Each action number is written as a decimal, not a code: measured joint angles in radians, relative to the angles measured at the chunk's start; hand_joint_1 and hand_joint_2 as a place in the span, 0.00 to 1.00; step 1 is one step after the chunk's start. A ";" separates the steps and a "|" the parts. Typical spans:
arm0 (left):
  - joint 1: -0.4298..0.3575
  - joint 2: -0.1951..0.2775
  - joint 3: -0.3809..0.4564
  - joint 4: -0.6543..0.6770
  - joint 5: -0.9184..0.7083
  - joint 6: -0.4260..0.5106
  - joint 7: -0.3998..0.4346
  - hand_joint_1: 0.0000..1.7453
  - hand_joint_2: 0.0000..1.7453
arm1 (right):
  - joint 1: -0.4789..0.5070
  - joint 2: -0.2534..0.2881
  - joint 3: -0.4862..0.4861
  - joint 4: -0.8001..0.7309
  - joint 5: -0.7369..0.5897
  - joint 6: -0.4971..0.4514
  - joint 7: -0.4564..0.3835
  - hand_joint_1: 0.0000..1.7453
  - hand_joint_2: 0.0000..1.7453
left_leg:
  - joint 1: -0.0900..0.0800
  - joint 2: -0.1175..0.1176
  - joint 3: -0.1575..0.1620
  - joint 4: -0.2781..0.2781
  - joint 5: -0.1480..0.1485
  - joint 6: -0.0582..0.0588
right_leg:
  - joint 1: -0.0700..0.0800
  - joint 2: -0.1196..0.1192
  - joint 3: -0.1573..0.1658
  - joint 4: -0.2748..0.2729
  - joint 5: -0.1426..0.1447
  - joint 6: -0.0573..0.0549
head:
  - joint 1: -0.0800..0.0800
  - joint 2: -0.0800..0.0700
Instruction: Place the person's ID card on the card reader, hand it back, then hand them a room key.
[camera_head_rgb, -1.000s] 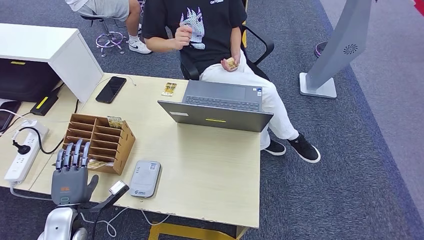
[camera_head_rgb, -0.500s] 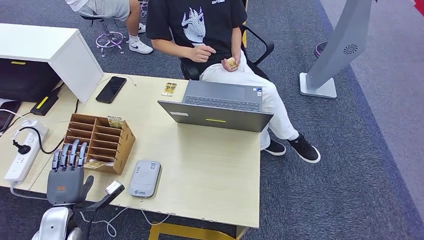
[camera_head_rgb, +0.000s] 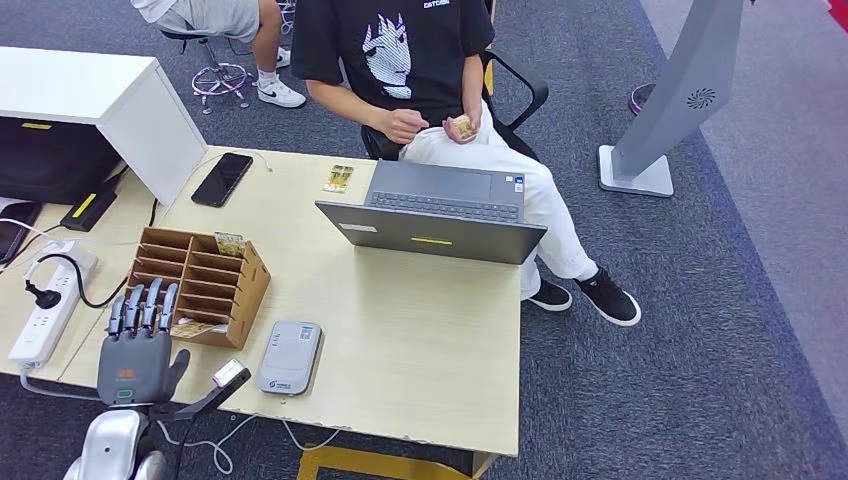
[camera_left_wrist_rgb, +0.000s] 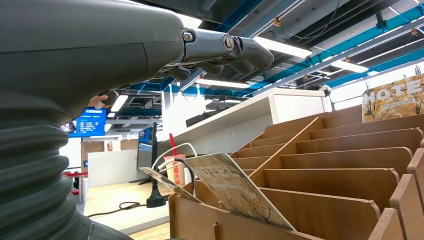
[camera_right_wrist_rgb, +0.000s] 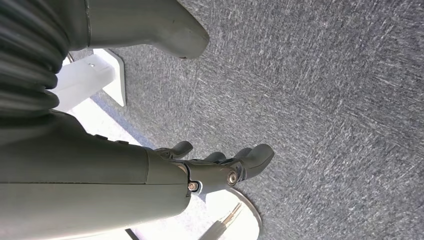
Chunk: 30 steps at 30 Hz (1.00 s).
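Note:
My left hand (camera_head_rgb: 137, 345) hovers open at the table's near left corner, fingers up, just in front of the wooden card organizer (camera_head_rgb: 200, 283). In the left wrist view the hand (camera_left_wrist_rgb: 150, 45) holds nothing, and a printed card (camera_left_wrist_rgb: 235, 190) leans in the organizer's nearest slot (camera_left_wrist_rgb: 320, 165). Another card (camera_head_rgb: 229, 243) stands at the organizer's far side. The grey card reader (camera_head_rgb: 290, 357) lies flat to the right of my hand. A seated person across the table holds a small yellowish item (camera_head_rgb: 461, 126) in the lap. My right hand (camera_right_wrist_rgb: 200, 170) hangs empty over the carpet.
An open grey laptop (camera_head_rgb: 440, 215) sits mid-table between me and the person. A yellowish card (camera_head_rgb: 338, 178) and a black phone (camera_head_rgb: 222, 179) lie at the far edge. A white power strip (camera_head_rgb: 50, 300) and cables lie left of my hand. A white cabinet (camera_head_rgb: 110, 100) stands far left.
The person's raised hand has dropped from the chest to the lap beside the yellowish item. My left hand has shifted only slightly in front of the organizer.

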 joint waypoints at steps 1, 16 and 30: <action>0.000 -0.001 0.000 0.000 0.000 0.000 0.000 0.00 1.00 | 0.000 0.000 0.000 0.000 0.000 -0.001 0.000 0.00 1.00 | 0.000 0.000 0.000 0.000 0.000 0.000 | 0.000 0.000 0.000 0.000 0.000 0.000 | 0.000 0.000; 0.000 -0.007 0.000 0.000 0.000 0.000 0.000 0.00 1.00 | 0.000 -0.001 0.000 0.000 0.000 -0.008 -0.001 0.00 1.00 | 0.000 0.000 0.000 0.000 0.000 0.000 | 0.000 0.000 0.000 0.000 0.000 0.000 | 0.000 0.000; 0.025 -0.020 0.001 -0.017 0.000 0.000 -0.019 0.00 1.00 | 0.013 -0.001 0.000 0.002 -0.008 -0.032 -0.011 0.00 1.00 | 0.000 0.000 0.000 0.000 0.000 0.000 | 0.000 0.000 0.000 0.000 0.000 0.000 | 0.000 0.000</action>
